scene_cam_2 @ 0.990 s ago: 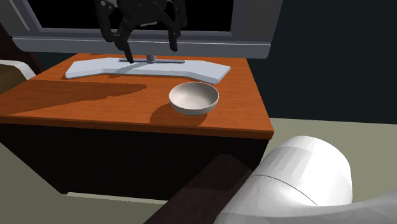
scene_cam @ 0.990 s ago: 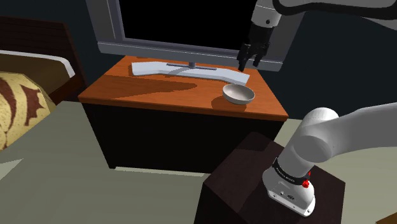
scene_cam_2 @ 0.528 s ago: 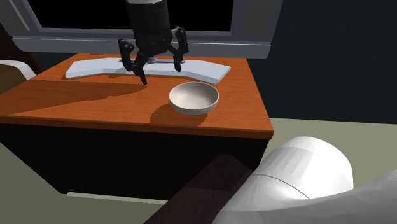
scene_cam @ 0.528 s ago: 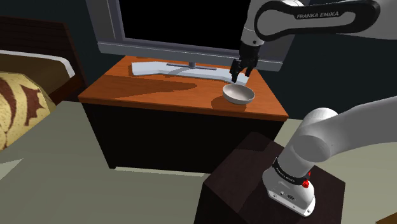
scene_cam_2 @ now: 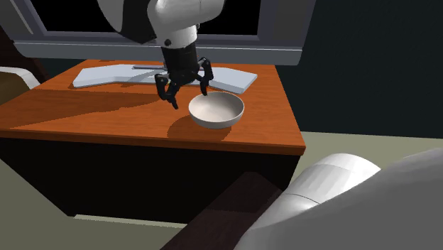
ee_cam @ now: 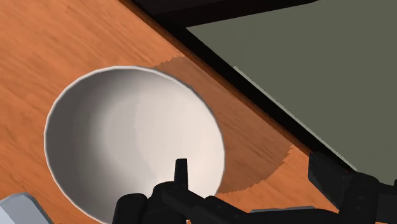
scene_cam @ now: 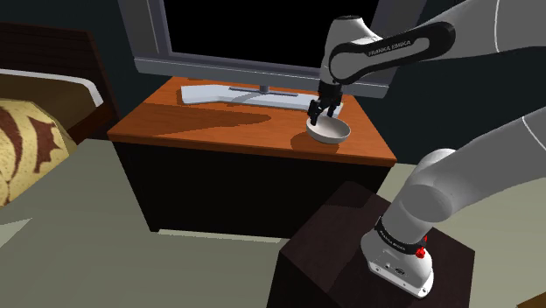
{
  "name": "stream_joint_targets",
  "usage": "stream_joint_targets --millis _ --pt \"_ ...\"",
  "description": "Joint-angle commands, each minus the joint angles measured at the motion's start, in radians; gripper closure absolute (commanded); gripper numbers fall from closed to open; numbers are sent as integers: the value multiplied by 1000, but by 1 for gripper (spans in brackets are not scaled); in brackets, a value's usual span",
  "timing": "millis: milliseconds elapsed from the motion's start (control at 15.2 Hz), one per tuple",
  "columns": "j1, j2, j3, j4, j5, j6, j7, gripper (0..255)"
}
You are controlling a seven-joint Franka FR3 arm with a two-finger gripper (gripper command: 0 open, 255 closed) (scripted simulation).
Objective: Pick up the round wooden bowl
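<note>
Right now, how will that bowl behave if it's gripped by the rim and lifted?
The pale bowl looks rigid, so it probably won't flex. Its smooth, sloping wall may slip in the open end effector. Pinched at one side, it will likely tilt; it is empty, so probably light.

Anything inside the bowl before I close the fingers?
The bowl looks bare inside, plain and pale, in the wrist view. One black finger of the open gripper hangs over it, hiding a small patch by the rim.
</note>
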Motion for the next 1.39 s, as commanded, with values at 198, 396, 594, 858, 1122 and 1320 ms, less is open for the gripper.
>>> stream_joint_targets --millis 198,396,594,858,1122,1320 --pt "-13 135 -29 -8 -28 147 -13 0" --pt "-14 159 -32 -31 -33 193 -8 0" --pt "-16 186 -35 -51 -38 240 -2 0" --pt "-16 189 -35 -57 -39 248 0 255" --pt "-16 189 -36 -56 -39 249 0 255" --pt "-17 189 -36 -57 -39 249 0 255"
